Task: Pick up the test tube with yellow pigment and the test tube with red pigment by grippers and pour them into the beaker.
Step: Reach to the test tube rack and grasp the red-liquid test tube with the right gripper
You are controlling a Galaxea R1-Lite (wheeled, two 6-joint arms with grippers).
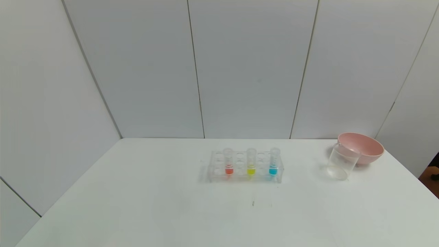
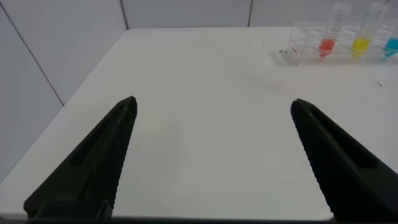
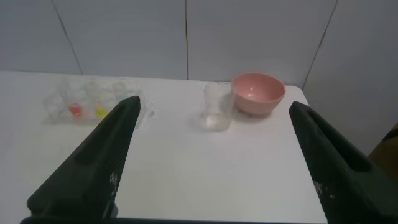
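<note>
A clear rack point(image 1: 245, 175) stands mid-table in the head view. It holds the red pigment test tube point(image 1: 228, 162) on the left, the yellow pigment test tube point(image 1: 251, 162) in the middle and a blue-liquid tube point(image 1: 273, 162) on the right. The clear beaker point(image 1: 341, 162) stands at the right, in front of the pink bowl. Neither arm shows in the head view. My left gripper point(image 2: 212, 102) is open and empty over bare table, far from the red tube point(image 2: 327, 41) and yellow tube point(image 2: 361, 40). My right gripper point(image 3: 211, 102) is open and empty, short of the beaker point(image 3: 217, 107).
A pink bowl point(image 1: 362, 148) sits just behind the beaker, near the table's far right corner; it also shows in the right wrist view point(image 3: 257, 92). White wall panels close the back and sides. The white table point(image 1: 171, 206) runs wide in front of the rack.
</note>
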